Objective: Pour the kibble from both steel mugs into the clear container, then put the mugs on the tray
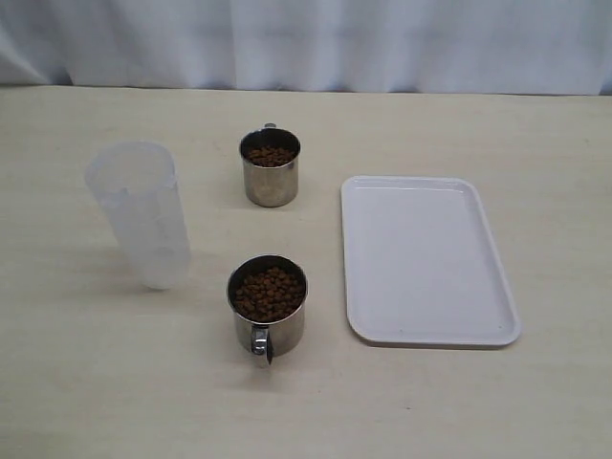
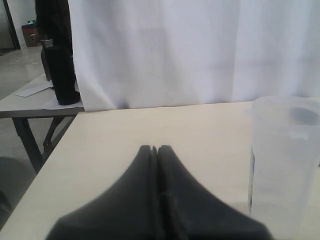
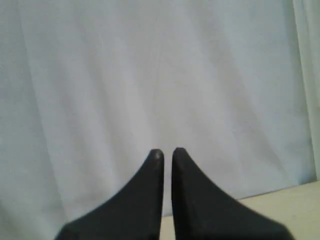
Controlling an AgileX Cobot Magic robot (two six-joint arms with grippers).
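The left claw and right claw are shown closed, holding nothing; the near mug of kibble is set centrally, handle nearward, between container, close by the left claw, and tray, with the far mug behind.

A pale worktop fills most of the exterior view. A white curtain hangs across the top of the frame. In the left wrist view, another table stands nearby, with a tall black thing and paper on it.

steel mugs: shiny metal | clear container: frosted plastic | tray: smooth plastic
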